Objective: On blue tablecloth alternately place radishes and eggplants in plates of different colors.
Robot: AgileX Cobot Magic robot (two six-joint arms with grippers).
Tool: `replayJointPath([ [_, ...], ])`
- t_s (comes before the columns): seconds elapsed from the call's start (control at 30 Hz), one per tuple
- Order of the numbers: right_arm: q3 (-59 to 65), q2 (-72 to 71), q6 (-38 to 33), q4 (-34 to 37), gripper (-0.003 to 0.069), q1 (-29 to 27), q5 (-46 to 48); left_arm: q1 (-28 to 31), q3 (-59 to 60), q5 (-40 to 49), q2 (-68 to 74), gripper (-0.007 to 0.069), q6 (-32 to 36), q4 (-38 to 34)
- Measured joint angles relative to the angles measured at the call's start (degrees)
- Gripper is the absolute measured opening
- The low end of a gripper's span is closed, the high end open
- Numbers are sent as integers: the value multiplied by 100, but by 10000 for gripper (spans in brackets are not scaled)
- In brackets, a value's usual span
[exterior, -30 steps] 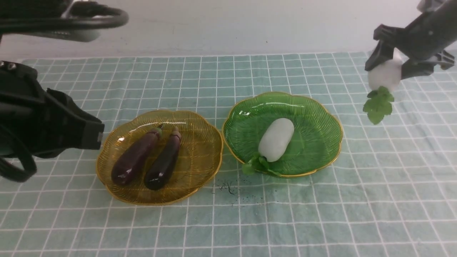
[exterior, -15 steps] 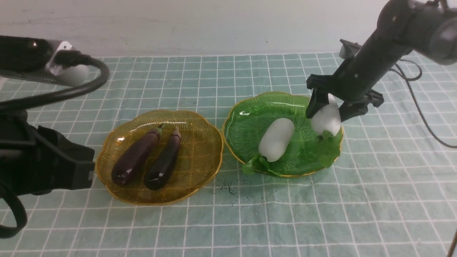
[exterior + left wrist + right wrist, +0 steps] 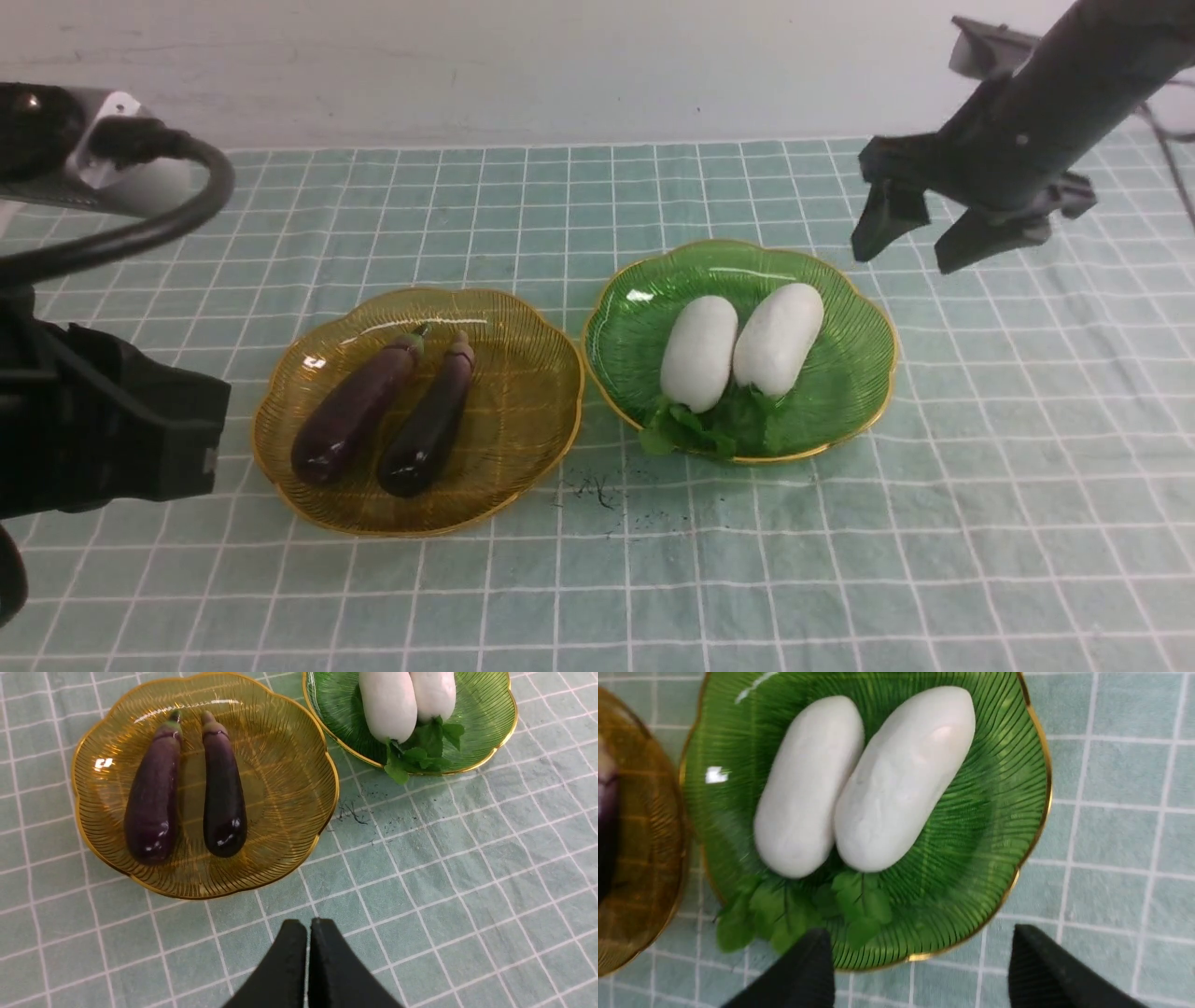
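Two white radishes (image 3: 700,353) (image 3: 780,338) lie side by side in the green plate (image 3: 850,373), leaf tufts toward me; the same pair of radishes (image 3: 808,788) (image 3: 903,777) shows in the right wrist view. Two dark purple eggplants (image 3: 355,411) (image 3: 429,420) lie in the amber plate (image 3: 523,411), both plates on the blue tablecloth (image 3: 980,523). My right gripper (image 3: 906,250) hangs open and empty above the cloth, up and to the right of the green plate. My left gripper (image 3: 308,926) is shut with nothing in it, over the cloth near the amber plate (image 3: 289,779).
A small dark smudge (image 3: 597,490) marks the cloth between the plates on my side. A pale wall (image 3: 560,75) runs behind the cloth's far edge. The left arm's black body (image 3: 103,429) and cable (image 3: 187,215) fill the left side.
My right gripper carried the second radish down into the green plate, let it go beside the first, then rose up and to the right, open. The first radish shifted slightly.
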Motion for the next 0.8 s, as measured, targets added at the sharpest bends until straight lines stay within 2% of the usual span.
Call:
replayJointPath([
  [0.13, 741, -1453, -213, -47, 232, 0, 0, 0, 0, 0, 0, -8, 0, 0],
  [0.17, 791, -1548, -213, -47, 220, 0, 0, 0, 0, 0, 0, -8, 0, 0],
  [0.23, 1623, -2910, -403, -62, 59, 0, -217, 0, 0, -14, 0, -8, 0, 0],
  [0.3, 2299, -3918, -498, -62, 10, 0, -857, 0, 0, -53, 0, -8, 0, 0],
  [0.37, 3098, -4767, -546, -56, -4, 0, -1787, 0, 0, -77, 0, -8, 5, 0],
  [0.4, 3195, -4989, -549, -56, -6, 0, -1901, 0, 0, -83, 0, -8, 5, 0],
  [0.43, 4225, -5998, -583, -38, -12, 0, -3159, 0, 0, -118, 0, -8, 5, 0],
  [0.53, 5831, -7845, -744, -32, -13, 0, -4953, 0, 0, -177, 0, -8, 5, 0],
  [0.57, 5916, -8057, -750, -32, -13, 0, -5096, 0, 0, -183, 0, -8, 5, 0],
  [0.6, 6502, -8796, -789, -11, -13, 0, -5445, 0, 0, -188, 0, -8, 18, 0],
  [0.67, 7018, -9428, -815, 27, -13, 0, -5523, 0, 0, -204, 0, -8, 23, 0],
  [0.8, 7576, -10014, -904, 46, -13, 0, -5629, 0, 4, -243, 0, -8, 23, 0],
])
